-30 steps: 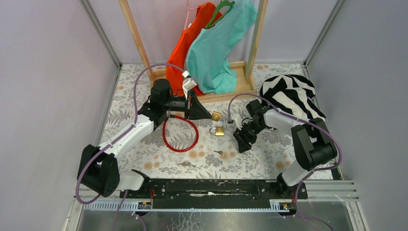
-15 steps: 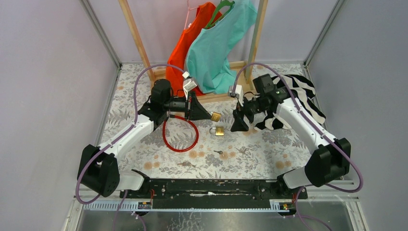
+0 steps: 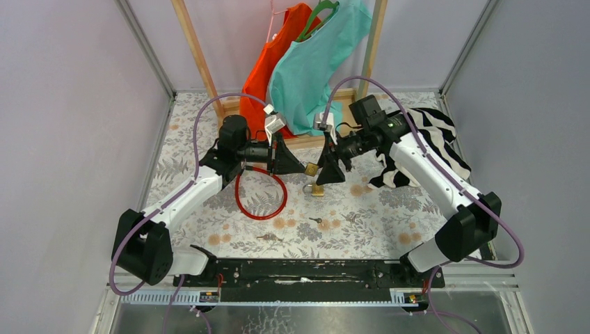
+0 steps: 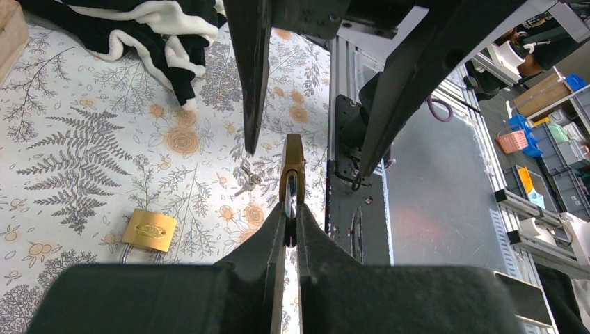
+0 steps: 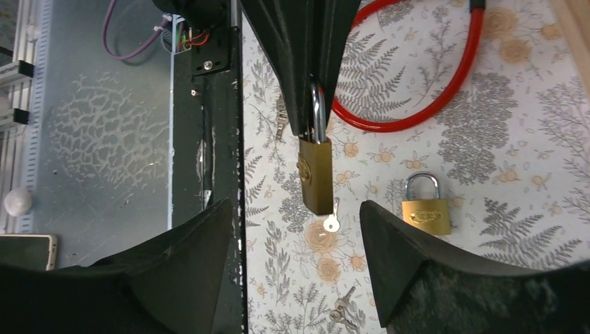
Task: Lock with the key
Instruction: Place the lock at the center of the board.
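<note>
Held padlock: brass, off the bench, held out sideways by its steel shackle. The shackle is pinched between the left fingers, which are narrow and clamped on the loop. The shackle looks seated in the body. Right fingers: spread wide and empty, close beside the held padlock with its base in line with the gap between them; no contact seen. Small silver key: shows just under the held padlock's base in the right wrist view. The left wrist view puts a key flat on the bench off to one side of the held padlock, so I judge it lies below, not in the keyway; not certain. Second padlock: flat on the bench just beneath the held padlock, untouched. More keys lie on the bench nearer the arm bases than the held padlock. Red cable loop lies on its left-arm side. Progress, as judged: the padlock is lifted and presented. Left to do: take the padlock with the right fingers, let go with the left. Early stage.
</note>
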Tool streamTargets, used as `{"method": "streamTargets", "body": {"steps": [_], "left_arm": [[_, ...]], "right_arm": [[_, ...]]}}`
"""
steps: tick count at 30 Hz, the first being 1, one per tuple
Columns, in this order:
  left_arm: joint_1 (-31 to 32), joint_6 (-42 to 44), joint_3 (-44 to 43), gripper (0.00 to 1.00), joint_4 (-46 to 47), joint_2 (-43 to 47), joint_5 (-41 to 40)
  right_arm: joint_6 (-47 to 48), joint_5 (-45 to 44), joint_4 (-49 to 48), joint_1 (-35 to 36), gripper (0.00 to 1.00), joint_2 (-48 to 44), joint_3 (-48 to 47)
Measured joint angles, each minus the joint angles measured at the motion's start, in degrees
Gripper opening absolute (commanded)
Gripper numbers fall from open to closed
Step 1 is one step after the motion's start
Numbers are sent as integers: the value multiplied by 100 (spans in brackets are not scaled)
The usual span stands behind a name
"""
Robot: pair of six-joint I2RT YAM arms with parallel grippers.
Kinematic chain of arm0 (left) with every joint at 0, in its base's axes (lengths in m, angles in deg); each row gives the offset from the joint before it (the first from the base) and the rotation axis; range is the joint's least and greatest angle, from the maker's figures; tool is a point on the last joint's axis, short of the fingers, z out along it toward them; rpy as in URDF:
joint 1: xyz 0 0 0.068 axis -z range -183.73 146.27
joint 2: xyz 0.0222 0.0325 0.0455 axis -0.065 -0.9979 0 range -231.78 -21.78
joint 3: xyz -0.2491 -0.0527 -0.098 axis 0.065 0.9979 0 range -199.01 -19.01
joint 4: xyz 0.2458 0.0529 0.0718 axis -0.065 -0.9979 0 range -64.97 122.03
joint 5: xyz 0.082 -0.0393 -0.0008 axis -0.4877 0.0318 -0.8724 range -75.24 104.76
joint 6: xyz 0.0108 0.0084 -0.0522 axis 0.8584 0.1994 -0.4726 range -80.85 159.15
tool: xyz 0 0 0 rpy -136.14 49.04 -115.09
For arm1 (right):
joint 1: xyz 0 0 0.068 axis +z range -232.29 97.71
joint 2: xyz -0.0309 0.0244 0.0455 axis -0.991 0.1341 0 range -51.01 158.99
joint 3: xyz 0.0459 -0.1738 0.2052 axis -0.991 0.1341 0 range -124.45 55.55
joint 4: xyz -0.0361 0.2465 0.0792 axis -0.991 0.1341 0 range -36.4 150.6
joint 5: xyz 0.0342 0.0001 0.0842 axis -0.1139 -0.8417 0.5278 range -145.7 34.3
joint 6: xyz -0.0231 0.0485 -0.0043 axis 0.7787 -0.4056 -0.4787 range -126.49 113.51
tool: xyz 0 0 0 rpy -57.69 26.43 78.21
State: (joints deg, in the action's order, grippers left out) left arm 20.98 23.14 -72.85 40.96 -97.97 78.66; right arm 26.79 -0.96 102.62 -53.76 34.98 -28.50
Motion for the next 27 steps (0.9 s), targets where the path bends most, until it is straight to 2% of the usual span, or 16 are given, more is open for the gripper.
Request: {"method": "streamTargets", "body": {"steps": [7,11,15,18,21,25,27], "left_arm": [[2,13,20,2,-4,7,-2],[2,13,35,2,-9,9,-2],[2,13,37,3,-17,28,15],[2,13,44,3,-52,72,17],[7,39,50,12,-74,94,37],[7,55,55,25,-96,96,42],[9,55,57,36,-96,96,17]], "right_arm": [[-223,-2,-68,254,58,238,-96],[-293,24,-127,317,46,313,-201],[-330,24,-175,352,31,400,-299],[-345,20,-203,354,14,431,-313],[-348,24,-186,356,1,431,-313],[-297,-44,-195,363,0,415,-293],[-264,-162,-234,369,0,358,-197]]}}
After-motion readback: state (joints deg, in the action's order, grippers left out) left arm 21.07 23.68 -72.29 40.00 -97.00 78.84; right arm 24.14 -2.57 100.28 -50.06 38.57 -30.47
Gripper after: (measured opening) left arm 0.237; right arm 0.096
